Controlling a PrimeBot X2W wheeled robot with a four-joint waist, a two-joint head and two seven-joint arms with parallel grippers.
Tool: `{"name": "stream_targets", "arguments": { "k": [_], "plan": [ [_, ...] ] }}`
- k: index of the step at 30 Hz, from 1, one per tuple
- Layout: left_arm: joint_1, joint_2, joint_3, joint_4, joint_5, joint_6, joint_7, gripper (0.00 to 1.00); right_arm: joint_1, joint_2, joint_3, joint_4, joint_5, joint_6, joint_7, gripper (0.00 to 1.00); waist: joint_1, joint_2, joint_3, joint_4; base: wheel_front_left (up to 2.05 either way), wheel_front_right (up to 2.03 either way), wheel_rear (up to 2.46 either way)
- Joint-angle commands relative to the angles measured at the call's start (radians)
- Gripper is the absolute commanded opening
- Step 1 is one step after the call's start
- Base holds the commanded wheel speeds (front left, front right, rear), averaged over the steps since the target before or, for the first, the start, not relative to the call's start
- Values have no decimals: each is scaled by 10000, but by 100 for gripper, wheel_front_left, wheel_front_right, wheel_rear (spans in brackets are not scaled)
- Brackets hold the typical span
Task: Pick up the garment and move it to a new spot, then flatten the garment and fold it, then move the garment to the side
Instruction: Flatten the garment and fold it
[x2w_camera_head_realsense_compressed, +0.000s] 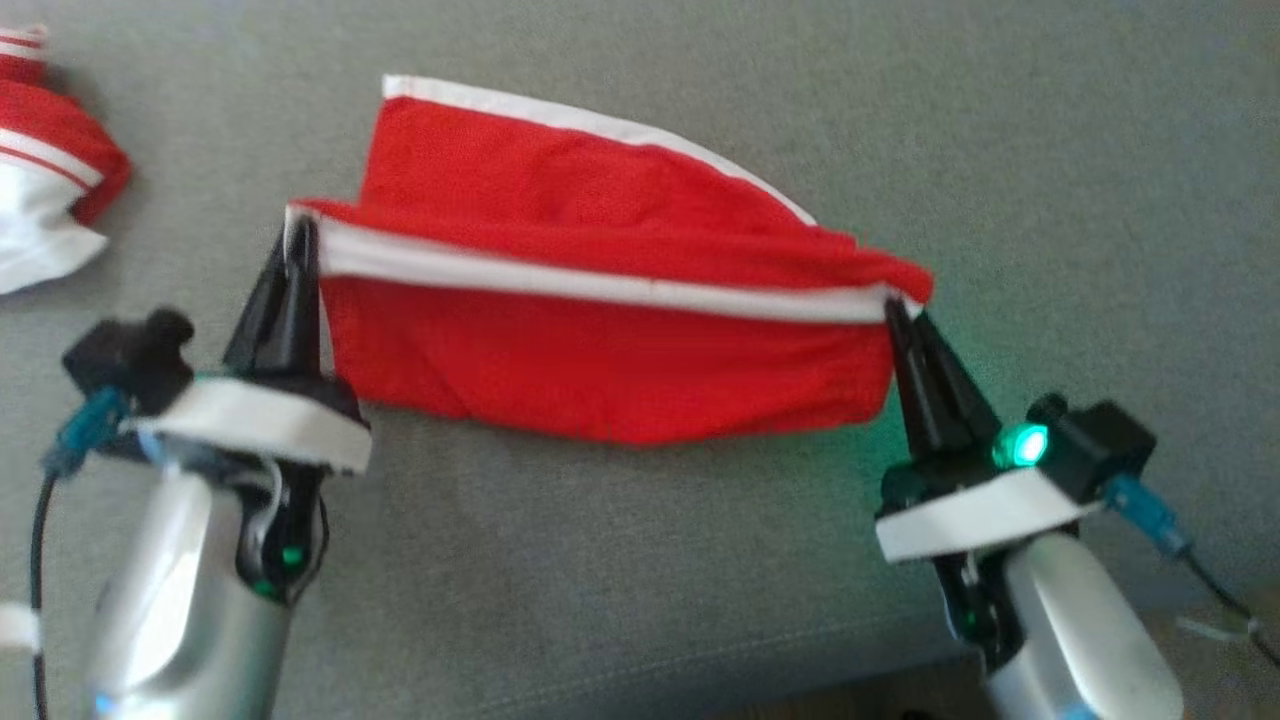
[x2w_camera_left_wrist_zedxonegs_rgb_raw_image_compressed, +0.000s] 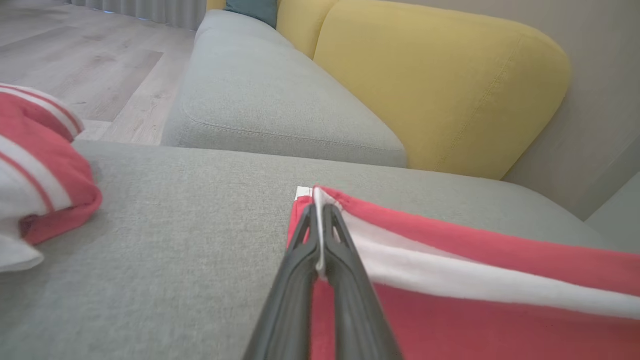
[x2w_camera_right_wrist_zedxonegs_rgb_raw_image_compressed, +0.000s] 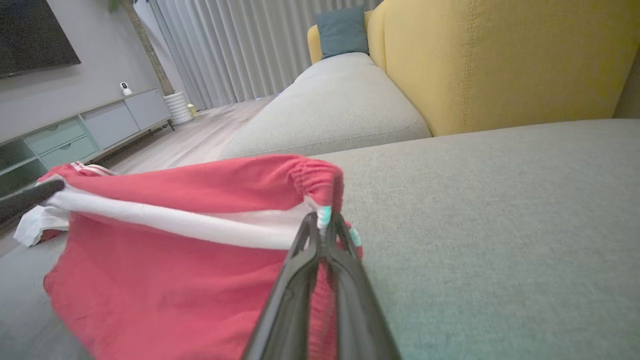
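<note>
Both grippers sit nearest the head camera, fingers pointing away. Left gripper (x2w_camera_head_realsense_compressed: 300, 235): jaws closed tight on the left end of the white band of the red garment (x2w_camera_head_realsense_compressed: 600, 360). Right gripper (x2w_camera_head_realsense_compressed: 895, 305): jaws closed tight on the gathered right end of the same band. The band spans taut between the two fingertips; red cloth hangs below it, and the far portion lies on the grey sofa seat (x2w_camera_head_realsense_compressed: 700, 560). A small pale tab (x2w_camera_right_wrist_zedxonegs_rgb_raw_image_compressed: 325, 215) at the right pinch, possibly a label, is too blurred to read. A second red-and-white garment (x2w_camera_head_realsense_compressed: 50, 190) lies well apart to the left.

A home living room: sofa (x2w_camera_right_wrist_zedxonegs_rgb_raw_image_compressed: 500, 225), curtains (x2w_camera_right_wrist_zedxonegs_rgb_raw_image_compressed: 240, 45), television (x2w_camera_right_wrist_zedxonegs_rgb_raw_image_compressed: 35, 35).
</note>
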Motion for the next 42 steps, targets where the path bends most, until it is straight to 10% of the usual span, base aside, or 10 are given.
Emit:
{"name": "stream_targets", "arguments": {
  "k": [1, 21, 22, 27, 42],
  "plan": [
    [-776, 362, 385, 162, 179, -64, -26, 0, -474, -31, 100, -195, 181, -9, -107, 0, 0, -1, 504, -300, 0, 0, 0],
    [-4869, 390, -382, 4023, 1109, 3, -168, 0, -2004, -29, 268, 549, 930, -9, -108, 0, 0, -1, 1759, -472, 0, 0, 0],
    [-4970, 374, -401, 4109, 1136, 28, -194, 5, -2046, -29, 272, 551, 943, -9, -108, 13, 0, -1, 1773, -468, 0, 0, 0],
    [-5303, 239, -572, 4526, 1228, -2, -324, 100, -2160, -28, 277, 568, 997, -9, -108, 100, 0, -1, 1773, -411, 0, 0, 0],
    [-4123, 48, -1222, 4248, 863, -555, -249, 100, -1430, -28, -590, 28, 657, -9, -108, 100, 0, -1, 832, 204, 0, 0, 0]
  ]
}}
